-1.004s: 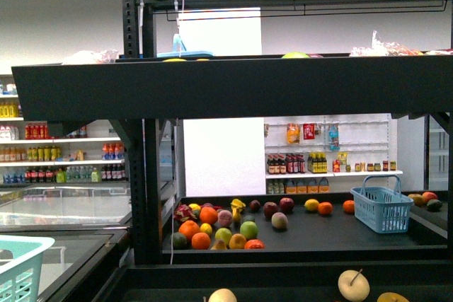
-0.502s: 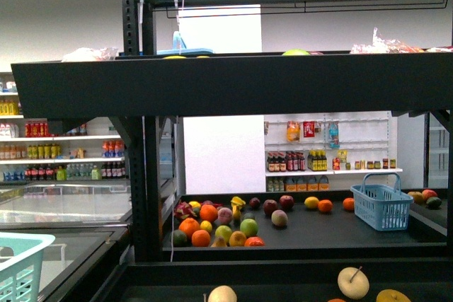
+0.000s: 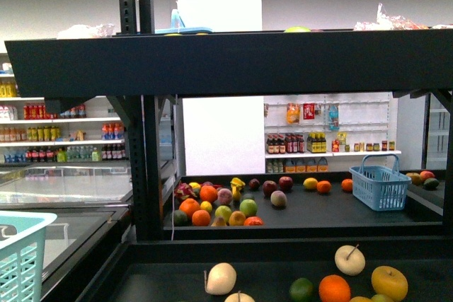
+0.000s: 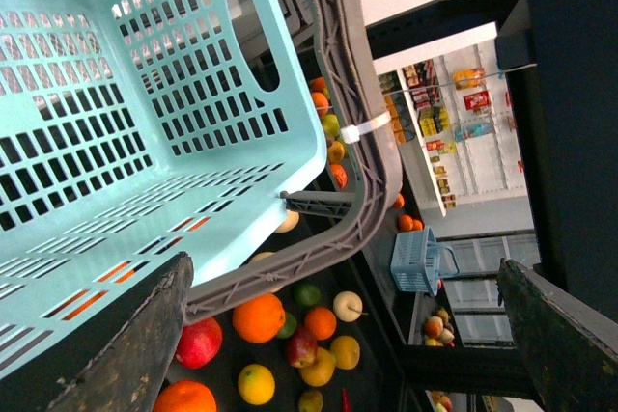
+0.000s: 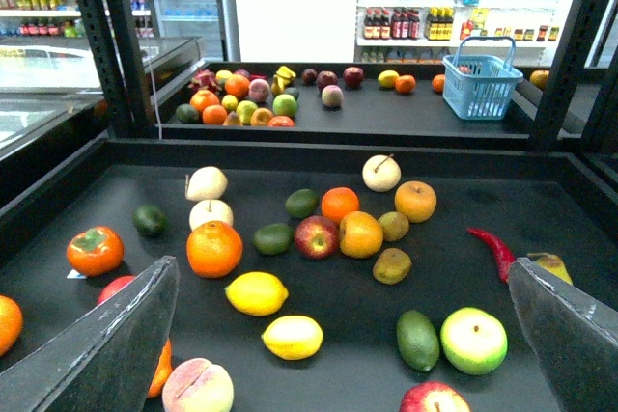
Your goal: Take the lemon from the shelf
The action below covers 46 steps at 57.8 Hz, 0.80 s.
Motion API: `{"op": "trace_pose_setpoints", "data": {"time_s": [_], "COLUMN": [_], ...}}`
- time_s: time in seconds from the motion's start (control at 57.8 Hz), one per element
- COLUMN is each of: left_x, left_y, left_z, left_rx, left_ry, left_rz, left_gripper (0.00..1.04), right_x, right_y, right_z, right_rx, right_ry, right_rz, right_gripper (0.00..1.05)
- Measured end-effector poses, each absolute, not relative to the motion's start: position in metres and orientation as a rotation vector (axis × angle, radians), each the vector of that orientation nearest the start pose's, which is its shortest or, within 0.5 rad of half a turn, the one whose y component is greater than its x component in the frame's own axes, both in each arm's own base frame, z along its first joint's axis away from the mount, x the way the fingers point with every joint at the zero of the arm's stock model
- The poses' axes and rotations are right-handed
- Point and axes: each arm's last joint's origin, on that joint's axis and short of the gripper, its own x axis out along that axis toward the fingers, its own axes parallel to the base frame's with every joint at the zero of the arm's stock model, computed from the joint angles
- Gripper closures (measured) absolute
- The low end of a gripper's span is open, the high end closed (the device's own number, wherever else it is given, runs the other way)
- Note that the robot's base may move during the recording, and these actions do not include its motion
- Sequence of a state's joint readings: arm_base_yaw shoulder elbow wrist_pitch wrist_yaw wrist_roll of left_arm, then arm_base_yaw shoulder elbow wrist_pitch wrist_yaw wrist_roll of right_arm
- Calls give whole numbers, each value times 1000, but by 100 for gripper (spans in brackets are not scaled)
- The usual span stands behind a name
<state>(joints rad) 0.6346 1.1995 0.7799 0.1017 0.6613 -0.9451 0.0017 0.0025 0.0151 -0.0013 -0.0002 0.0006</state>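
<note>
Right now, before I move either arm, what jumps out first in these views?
The scatter of fruit on the black shelf deck under the right wrist, with a bright yellow lemon beside a deeper-yellow citrus nearest the camera. The turquoise basket fills the left wrist view, and a blue basket stands on the far deck.

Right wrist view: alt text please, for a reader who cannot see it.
The right claw hangs open above the black shelf deck, its two dark fingers framing scattered fruit. A bright-yellow lemon lies between them, close to the camera, beside a deeper-yellow citrus; a blue basket sits on the deck behind.
</note>
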Motion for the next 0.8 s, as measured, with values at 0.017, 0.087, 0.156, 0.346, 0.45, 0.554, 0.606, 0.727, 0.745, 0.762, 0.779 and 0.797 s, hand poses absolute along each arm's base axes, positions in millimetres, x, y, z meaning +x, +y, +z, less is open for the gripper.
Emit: {"op": "trace_pose_setpoints", "data": {"time_s": [0.017,0.087,0.156,0.346,0.45,0.554,0.606,0.727,0.745,0.762,0.779,0.797], "left_x": [223,242,253,281,292,302,306,313,314,315,316,318], "left_y": [141,151,157,167,172,177,180,184,185,185,185,185], "left_z": [276,274,275,286,287,285,283,278,277,276,275,274], "left_rx": [-1135,-1158,-1171,-1191,-1224,-1257,-1274,-1294,-1296,-1299,-1300,-1301], "left_ry": [256,276,269,226,213,219,223,229,231,231,232,233], "left_rz": [97,99,92,26,12,12,18,26,26,26,26,24], "left_gripper": [8,8,8,8,8,8,8,8,8,8,8,8], "right_x": [97,97,97,97,97,97,97,97,97,97,97,97], "right_y": [0,0,0,0,0,0,0,0,0,0,0,0], "right_z": [168,168,168,168,168,168,168,168,168,168,168,168], "right_rx": [1,1,1,1,1,1,1,1,1,1,1,1], "right_ry": [-11,-11,-11,-11,-11,-11,-11,-11,-11,-11,-11,-11], "right_rz": [2,2,2,2,2,2,2,2,2,2,2,2], "right_gripper": [2,2,2,2,2,2,2,2,2,2,2,2]}}
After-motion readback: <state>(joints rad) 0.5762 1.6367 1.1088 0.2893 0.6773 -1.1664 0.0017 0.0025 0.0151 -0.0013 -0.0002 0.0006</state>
